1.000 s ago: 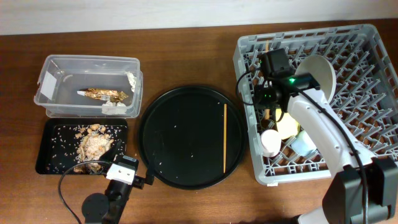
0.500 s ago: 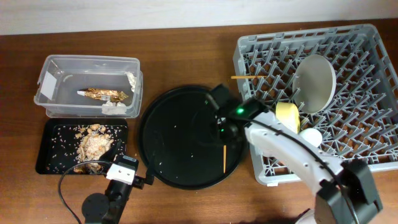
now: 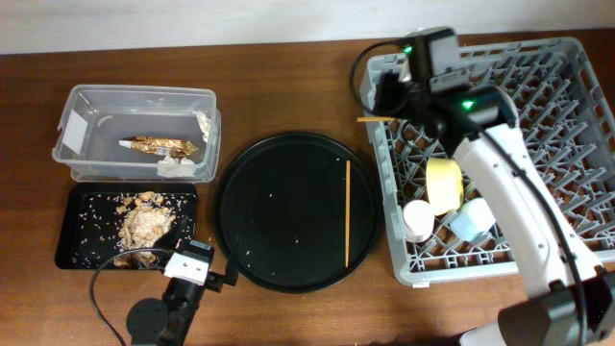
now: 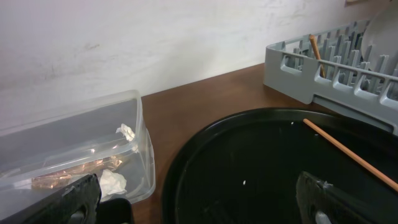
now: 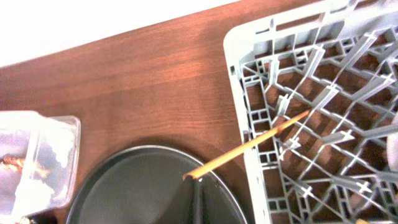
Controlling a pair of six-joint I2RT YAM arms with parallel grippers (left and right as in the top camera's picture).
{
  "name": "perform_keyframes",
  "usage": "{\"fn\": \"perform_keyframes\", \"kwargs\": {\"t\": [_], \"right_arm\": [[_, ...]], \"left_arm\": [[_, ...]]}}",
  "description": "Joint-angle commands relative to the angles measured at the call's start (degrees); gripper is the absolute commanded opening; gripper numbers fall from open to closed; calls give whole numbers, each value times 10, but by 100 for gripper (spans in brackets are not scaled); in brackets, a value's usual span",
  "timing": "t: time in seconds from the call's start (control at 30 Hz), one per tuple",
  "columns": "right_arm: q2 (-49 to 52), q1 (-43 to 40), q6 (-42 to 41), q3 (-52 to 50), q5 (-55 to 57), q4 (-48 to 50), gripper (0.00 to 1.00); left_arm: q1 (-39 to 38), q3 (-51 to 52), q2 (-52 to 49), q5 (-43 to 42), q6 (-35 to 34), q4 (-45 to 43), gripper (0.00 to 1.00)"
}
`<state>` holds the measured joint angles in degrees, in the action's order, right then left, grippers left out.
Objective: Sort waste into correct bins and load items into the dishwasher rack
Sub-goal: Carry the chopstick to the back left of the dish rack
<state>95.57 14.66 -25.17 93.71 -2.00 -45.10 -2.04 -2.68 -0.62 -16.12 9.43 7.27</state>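
Observation:
My right gripper [image 3: 378, 104] hangs over the far left corner of the grey dishwasher rack [image 3: 577, 58]. In the right wrist view its fingers [image 5: 198, 198] are shut on nothing near the end of a wooden chopstick [image 5: 249, 147] that slants across the rack's rim [image 5: 235, 62]. The second chopstick [image 3: 347, 213] lies on the round black tray [image 3: 279, 211]. A yellow bowl [image 3: 444, 183], a pink cup [image 3: 416, 219] and a blue cup [image 3: 469, 221] sit in the rack. The white plate [image 4: 384, 28] shows only in part. My left gripper [image 3: 192, 258] is open and empty at the near table edge.
The clear tub [image 3: 86, 106] holds the gold wrapper [image 3: 159, 146] and tissue [image 3: 173, 165]. The shallow black tray [image 3: 72, 231] holds brown food scraps [image 3: 144, 226]. In the left wrist view the tub [image 4: 134, 124] is on the left and the rack [image 4: 298, 62] on the right.
My right arm has swung from over the round tray back up to the rack's far left corner. The chopstick on the round tray and my left arm have not moved.

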Motion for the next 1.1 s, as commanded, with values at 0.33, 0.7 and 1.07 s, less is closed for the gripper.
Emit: {"fn": "perform_keyframes", "kwargs": {"t": [0.33, 0.7, 1.07], "right_arm": [[109, 11, 86, 3, -175, 14, 5], [110, 66, 127, 2, -42, 123, 37], [158, 3, 130, 2, -41, 160, 36]], "left_arm": [[3, 4, 3, -6, 5, -2, 99], [3, 4, 3, -7, 5, -2, 99], [3, 4, 3, -6, 5, -2, 99]]}}
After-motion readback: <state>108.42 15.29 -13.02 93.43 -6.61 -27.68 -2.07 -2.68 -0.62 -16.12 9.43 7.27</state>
